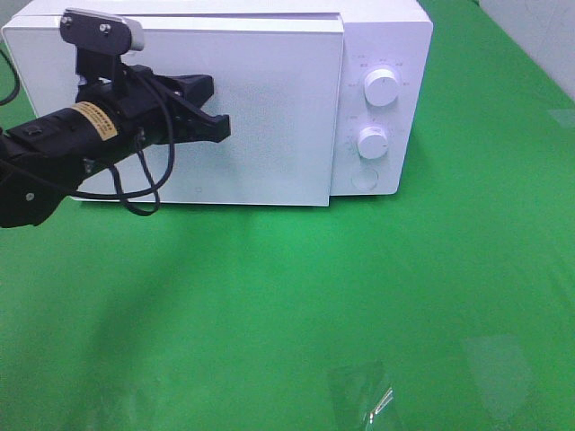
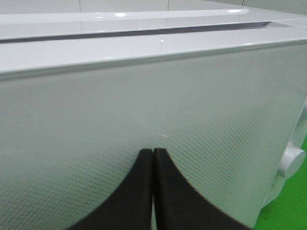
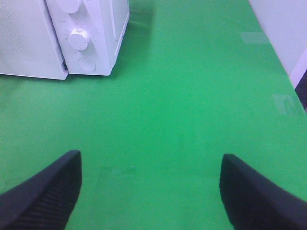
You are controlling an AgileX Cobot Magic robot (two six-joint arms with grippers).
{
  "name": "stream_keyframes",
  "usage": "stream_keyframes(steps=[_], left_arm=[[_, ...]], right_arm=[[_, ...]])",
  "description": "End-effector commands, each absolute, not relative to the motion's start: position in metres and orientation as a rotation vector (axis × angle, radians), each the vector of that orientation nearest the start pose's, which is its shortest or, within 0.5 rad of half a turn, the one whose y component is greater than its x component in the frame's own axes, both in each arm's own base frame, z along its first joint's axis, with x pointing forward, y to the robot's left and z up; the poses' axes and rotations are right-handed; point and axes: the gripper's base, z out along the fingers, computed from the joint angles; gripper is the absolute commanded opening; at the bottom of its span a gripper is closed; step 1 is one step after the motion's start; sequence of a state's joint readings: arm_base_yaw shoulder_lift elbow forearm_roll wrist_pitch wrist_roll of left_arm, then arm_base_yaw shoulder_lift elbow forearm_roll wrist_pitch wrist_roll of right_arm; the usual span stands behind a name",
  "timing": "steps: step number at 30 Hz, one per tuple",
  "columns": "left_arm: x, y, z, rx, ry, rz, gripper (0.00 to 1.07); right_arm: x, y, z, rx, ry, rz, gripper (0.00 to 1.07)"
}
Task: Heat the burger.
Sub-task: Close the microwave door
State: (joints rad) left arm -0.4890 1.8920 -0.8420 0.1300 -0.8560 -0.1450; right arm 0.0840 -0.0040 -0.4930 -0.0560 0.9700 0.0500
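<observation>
1. Left wrist view: the left end effector has its fingers pressed together, pinching nothing, just in front of the slightly open door of the microwave.
2. The right end effector is spread wide, holding nothing, over the green counter.
3. Two knobs sit to the right of the door.
4. Where the burger is, I cannot tell.

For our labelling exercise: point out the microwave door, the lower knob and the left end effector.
microwave door (image 1: 269,108): exterior high view, bare middle of the white panel.
lower knob (image 1: 373,142): exterior high view, centre of its face.
left end effector (image 2: 152,152): left wrist view, where the shut fingertips meet.
</observation>
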Motion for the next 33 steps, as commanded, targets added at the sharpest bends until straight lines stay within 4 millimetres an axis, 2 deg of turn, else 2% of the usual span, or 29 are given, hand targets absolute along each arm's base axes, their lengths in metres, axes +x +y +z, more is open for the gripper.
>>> stream_keyframes(steps=[1, 9, 20, 26, 33], left_arm=[[0.336, -0.193, 0.180, 0.400, 1.637, -0.499, 0.00], [0.349, -0.221, 0.181, 0.407, 1.613, -0.537, 0.00], [0.368, -0.235, 0.186, 0.401, 1.602, -0.539, 0.00], [0.372, -0.243, 0.186, 0.400, 1.592, -0.549, 0.00], [0.360, -0.256, 0.193, 0.432, 1.600, -0.576, 0.00]], right_arm=[[-0.005, -0.005, 0.283, -0.039, 1.920, 0.014, 0.76], [-0.005, -0.005, 0.283, -0.039, 1.920, 0.014, 0.76], [-0.005, -0.005, 0.283, -0.039, 1.920, 0.014, 0.76], [-0.005, -0.005, 0.283, -0.039, 1.920, 0.014, 0.76], [-0.005, -0.005, 0.283, -0.039, 1.920, 0.014, 0.76]])
